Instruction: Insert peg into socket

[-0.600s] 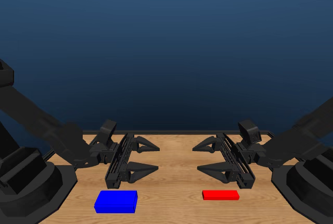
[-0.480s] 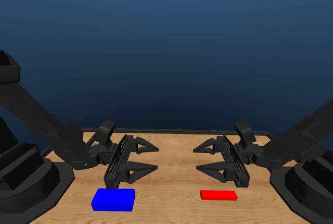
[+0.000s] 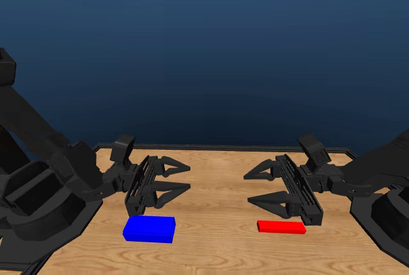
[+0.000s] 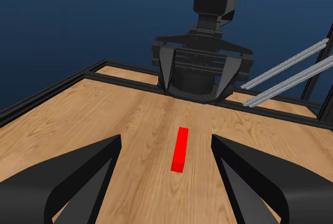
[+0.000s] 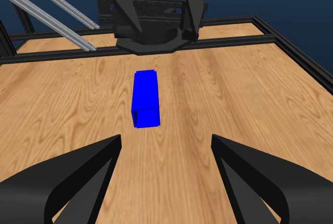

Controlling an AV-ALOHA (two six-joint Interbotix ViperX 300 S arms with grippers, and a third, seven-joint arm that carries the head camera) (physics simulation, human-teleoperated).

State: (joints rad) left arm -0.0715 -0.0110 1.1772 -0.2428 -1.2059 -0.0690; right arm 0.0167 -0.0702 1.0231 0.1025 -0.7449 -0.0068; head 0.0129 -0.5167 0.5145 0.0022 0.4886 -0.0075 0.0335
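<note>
Bright red peg (image 3: 281,226), bright blue socket (image 3: 149,229), black grippers, on pale wood-grain table (image 3: 217,249) with black rim.

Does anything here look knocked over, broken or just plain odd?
Nothing stands out. The red peg and the blue socket both lie flat on the wooden table, well apart. Both grippers, left and right, are open and hold nothing.

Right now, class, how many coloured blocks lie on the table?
2: the blue socket on the left, near the left gripper; the red peg on the right, near the right gripper. None looks hidden.
</note>
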